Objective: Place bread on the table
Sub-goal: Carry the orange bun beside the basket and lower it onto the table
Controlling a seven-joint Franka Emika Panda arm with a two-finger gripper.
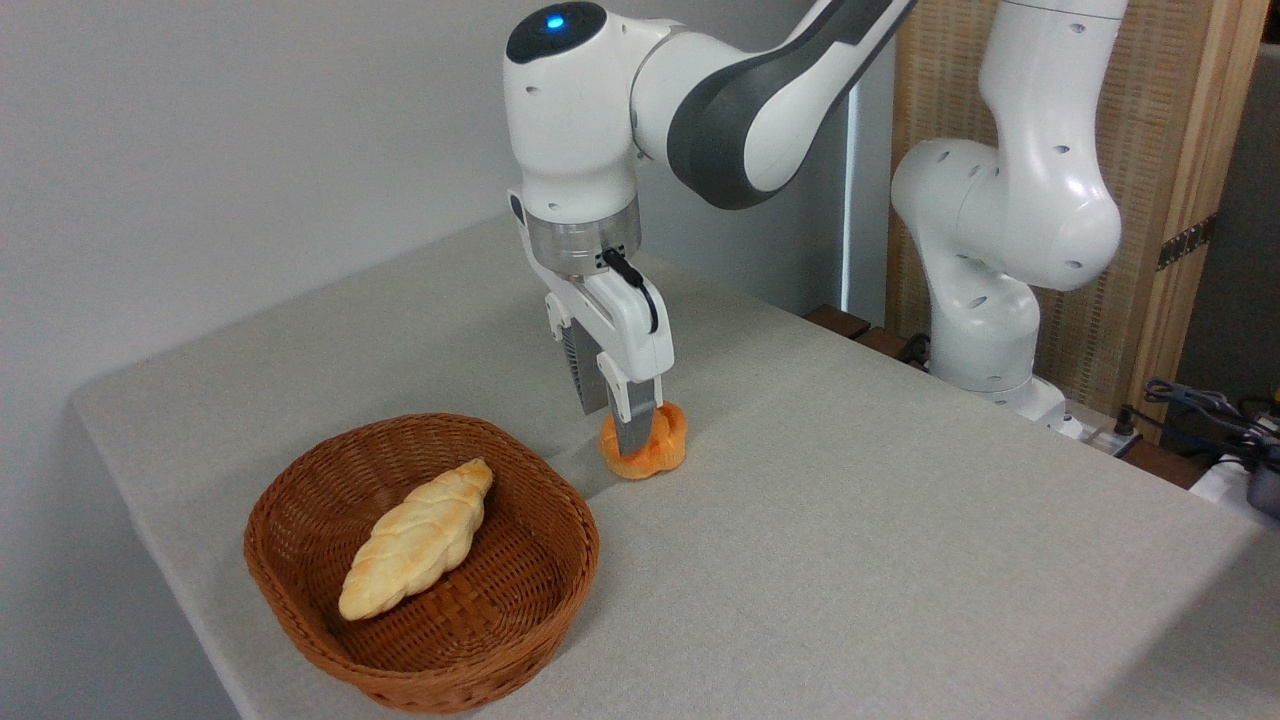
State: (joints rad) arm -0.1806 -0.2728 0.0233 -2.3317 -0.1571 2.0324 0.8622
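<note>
The bread, a small orange knotted bun, rests on the grey-beige cloth table just right of the basket. My gripper points straight down over the bun's left part. The near finger stands in front of the bun and hides its left side. Behind and to the left is the far finger. The far finger is off to the left of the bun, but I cannot make out whether the near one presses on it.
A brown wicker basket sits at the front left with a pale braided loaf lying in it. The arm's white base stands at the back right. Cables lie at the far right edge.
</note>
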